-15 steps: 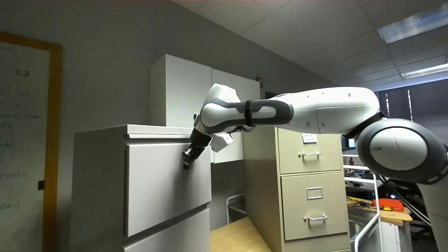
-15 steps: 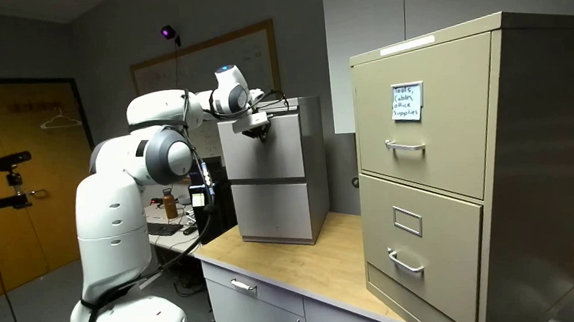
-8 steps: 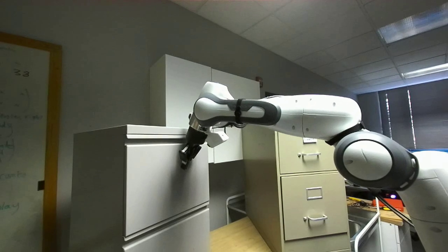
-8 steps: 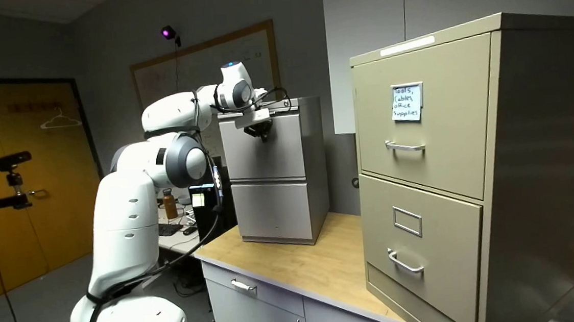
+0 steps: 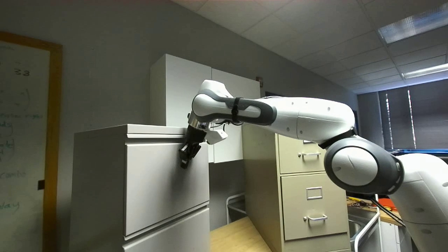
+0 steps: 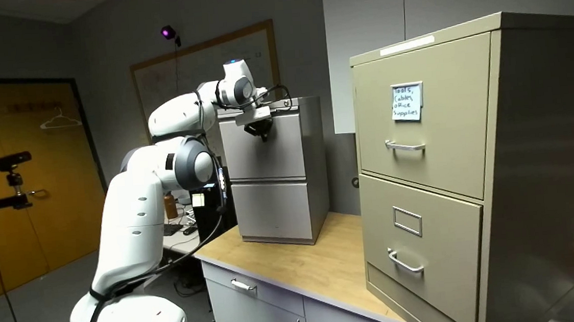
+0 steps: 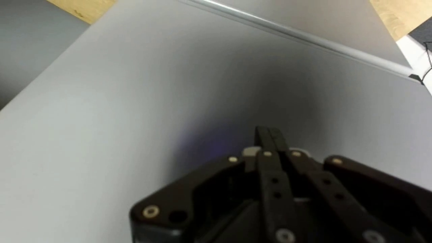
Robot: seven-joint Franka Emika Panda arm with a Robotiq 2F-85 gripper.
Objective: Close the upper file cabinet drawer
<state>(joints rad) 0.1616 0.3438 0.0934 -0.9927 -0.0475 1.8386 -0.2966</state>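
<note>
The file cabinet (image 5: 98, 185) is a wide grey-white metal box, also seen in an exterior view (image 6: 316, 174). Its upper drawer (image 5: 154, 196) has a plain flat front, seen in an exterior view (image 6: 281, 156) and filling most of the wrist view (image 7: 101, 108). The drawer sits about flush with the one below; its interior is hidden. My gripper (image 5: 184, 165) points down at the upper right part of the drawer front, at or very near its surface, also in an exterior view (image 6: 264, 138). In the wrist view the fingertips (image 7: 270, 135) are together with nothing between them.
The lower drawer (image 6: 273, 210) is below. A beige cabinet (image 6: 425, 160) with handles stands on the wooden counter (image 6: 295, 262) beside the file cabinet. A white two-door cupboard (image 5: 187, 91) hangs on the wall behind. Cables (image 6: 279, 92) loop by the wrist.
The upper drawer has moved slightly inward, narrowing the dark gap above the lower drawer, mostly in the first half second. The arm has leaned forward; the gripper stays at the drawer front.
</note>
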